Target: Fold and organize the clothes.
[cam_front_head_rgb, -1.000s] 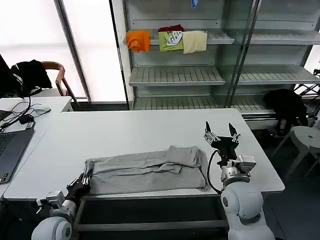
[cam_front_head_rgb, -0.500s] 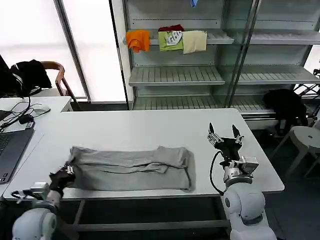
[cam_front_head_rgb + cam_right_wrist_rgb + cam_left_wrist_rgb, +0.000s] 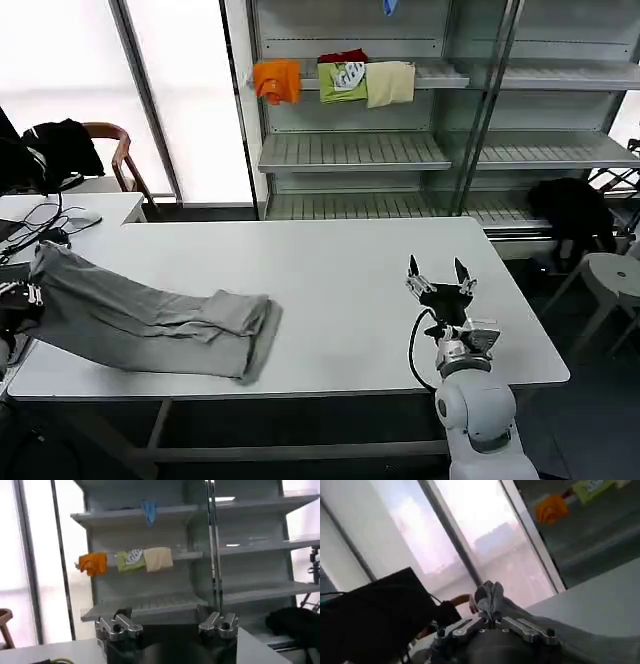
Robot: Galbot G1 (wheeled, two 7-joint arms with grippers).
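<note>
A folded light grey T-shirt stretches across the left part of the white table, its left end lifted off the surface. My left gripper is at the table's left edge, shut on that lifted end. In the left wrist view the grey cloth is bunched between the closed jaws of the left gripper. My right gripper is open and level above the table's right part, holding nothing, far from the shirt. The right wrist view shows its spread fingers facing the shelves.
A laptop and cables lie on the side desk at the left. Metal shelves behind the table carry orange, green and cream garments. A chair with a black jacket is at the back left; another dark jacket is at the right.
My left gripper has dragged the T-shirt far to the left and raised its end off the table. The right gripper has stayed about where it was, open.
</note>
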